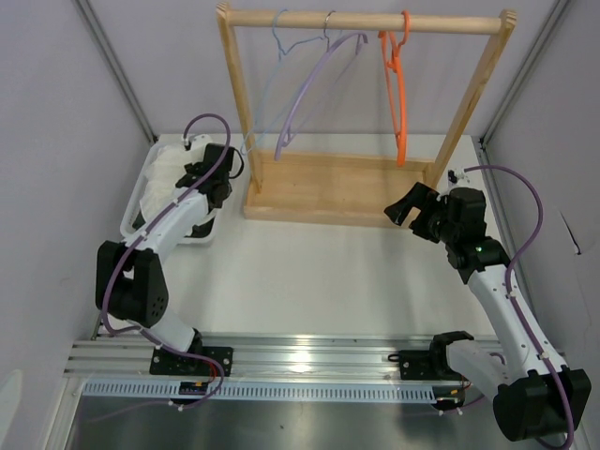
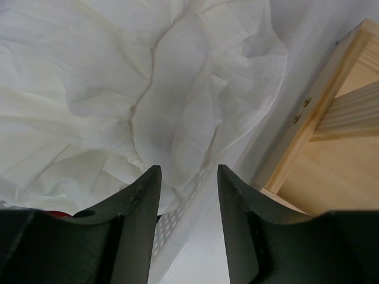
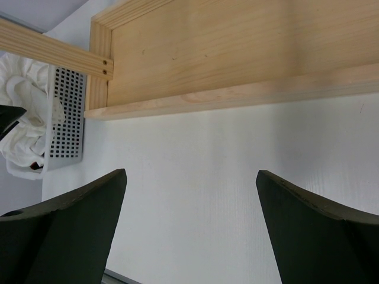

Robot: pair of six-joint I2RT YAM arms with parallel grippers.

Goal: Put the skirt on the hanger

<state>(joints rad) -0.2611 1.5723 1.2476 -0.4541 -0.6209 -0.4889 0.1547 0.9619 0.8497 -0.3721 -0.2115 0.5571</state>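
Observation:
The white crinkly skirt (image 1: 167,172) lies bunched in a white basket at the far left. It fills about the left half of the left wrist view (image 2: 118,89) and shows at the left edge of the right wrist view (image 3: 22,118). My left gripper (image 1: 200,169) is open and empty (image 2: 188,177), low over the basket's right rim, with the skirt's edge just beyond its fingertips. The orange hanger (image 1: 397,94) hangs by its hook from the rail's right end. My right gripper (image 1: 405,208) is wide open and empty (image 3: 190,177), above the table by the rack's right front corner.
A wooden rack with a flat base (image 1: 337,183) and a top rail (image 1: 366,21) stands at the back. A lilac hanger (image 1: 309,94) and a pale blue hanger (image 1: 281,42) hang on the rail. The perforated basket (image 1: 131,220) sits against the left wall (image 3: 66,118).

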